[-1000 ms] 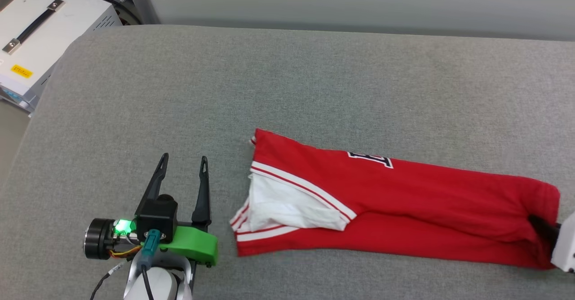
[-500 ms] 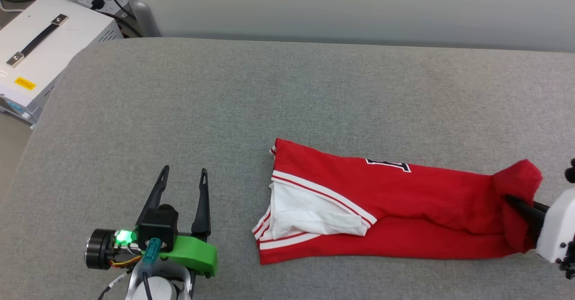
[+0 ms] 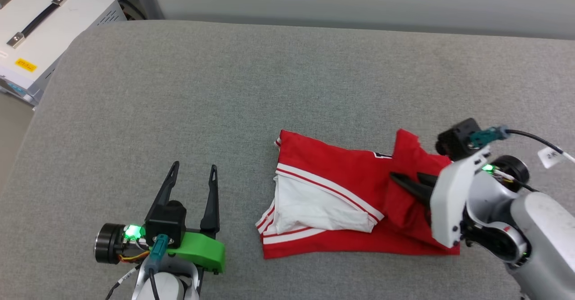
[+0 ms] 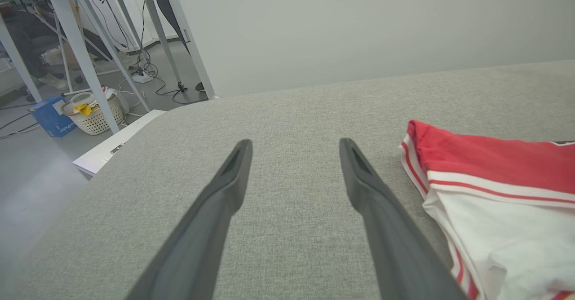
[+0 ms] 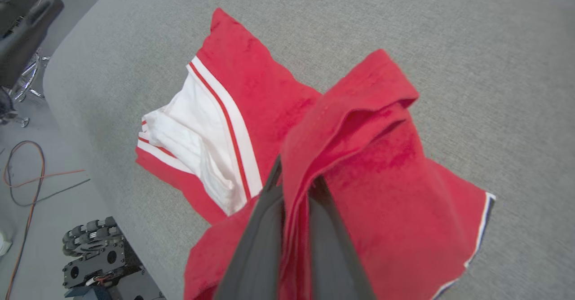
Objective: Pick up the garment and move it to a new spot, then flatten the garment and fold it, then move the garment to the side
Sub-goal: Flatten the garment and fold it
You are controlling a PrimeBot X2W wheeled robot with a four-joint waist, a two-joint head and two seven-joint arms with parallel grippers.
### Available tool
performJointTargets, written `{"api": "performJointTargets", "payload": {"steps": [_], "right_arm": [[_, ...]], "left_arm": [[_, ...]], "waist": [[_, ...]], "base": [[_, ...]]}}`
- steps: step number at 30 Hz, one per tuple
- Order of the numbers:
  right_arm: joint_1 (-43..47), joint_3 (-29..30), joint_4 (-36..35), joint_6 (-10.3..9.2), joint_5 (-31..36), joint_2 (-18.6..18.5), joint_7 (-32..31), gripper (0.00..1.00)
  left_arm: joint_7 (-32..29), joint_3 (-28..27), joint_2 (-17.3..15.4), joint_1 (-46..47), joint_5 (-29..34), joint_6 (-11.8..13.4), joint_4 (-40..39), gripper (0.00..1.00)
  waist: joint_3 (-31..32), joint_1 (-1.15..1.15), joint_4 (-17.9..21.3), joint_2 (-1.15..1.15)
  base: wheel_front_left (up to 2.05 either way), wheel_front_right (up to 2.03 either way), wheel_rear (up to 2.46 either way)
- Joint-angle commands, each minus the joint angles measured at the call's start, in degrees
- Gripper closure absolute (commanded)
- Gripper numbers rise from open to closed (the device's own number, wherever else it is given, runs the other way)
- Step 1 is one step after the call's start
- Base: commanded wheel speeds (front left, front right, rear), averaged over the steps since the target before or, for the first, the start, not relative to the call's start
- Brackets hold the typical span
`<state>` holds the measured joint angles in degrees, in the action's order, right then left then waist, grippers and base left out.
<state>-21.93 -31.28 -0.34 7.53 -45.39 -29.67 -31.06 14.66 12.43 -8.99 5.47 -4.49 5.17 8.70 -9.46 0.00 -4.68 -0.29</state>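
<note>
Right claw [image 3: 404, 177] reaches leftward, clenched on the lifted end of the garment [image 3: 328, 167]; left claw [image 3: 194, 165] released.

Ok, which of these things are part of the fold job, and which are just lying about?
In the job: the garment, pinched at one end by the right gripper; the left gripper, open and apart from it; the grey table.
Lying about: the white case off the table's corner; the basket and blue box on the floor.
</note>
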Motion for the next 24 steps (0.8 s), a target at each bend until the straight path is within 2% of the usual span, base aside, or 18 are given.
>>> {"api": "performJointTargets", "payload": {"steps": [1,8,14,24], "right_arm": [[-2.58,-2.04,0.99,-0.04,0.40,1.36,0.08,1.00],[-13.49,-13.87,9.53,-0.04,3.20,7.32,2.35,1.00],[-19.38,-20.46,17.88,-0.04,1.51,13.06,4.95,1.00],[-21.79,-28.41,33.32,-0.04,1.86,16.92,8.50,1.00]], "left_arm": [[0.34,-0.30,0.40,1.32,0.76,-0.55,0.01,0.00],[0.34,-0.66,1.52,3.20,1.41,-1.40,0.09,0.00],[0.34,-0.67,2.37,4.41,1.85,-1.98,0.30,0.00],[0.34,-1.02,3.39,5.45,2.28,-2.37,0.73,0.00]], "waist": [[-1.07,0.00,-0.53,0.29],[-3.55,0.00,-1.84,0.29],[-5.43,0.00,-3.16,0.29],[-6.95,0.00,-4.29,0.29]], "base": [[0.00,0.00,0.00],[0.00,0.00,0.00],[0.00,0.00,0.00],[0.00,0.00,0.00]]}}
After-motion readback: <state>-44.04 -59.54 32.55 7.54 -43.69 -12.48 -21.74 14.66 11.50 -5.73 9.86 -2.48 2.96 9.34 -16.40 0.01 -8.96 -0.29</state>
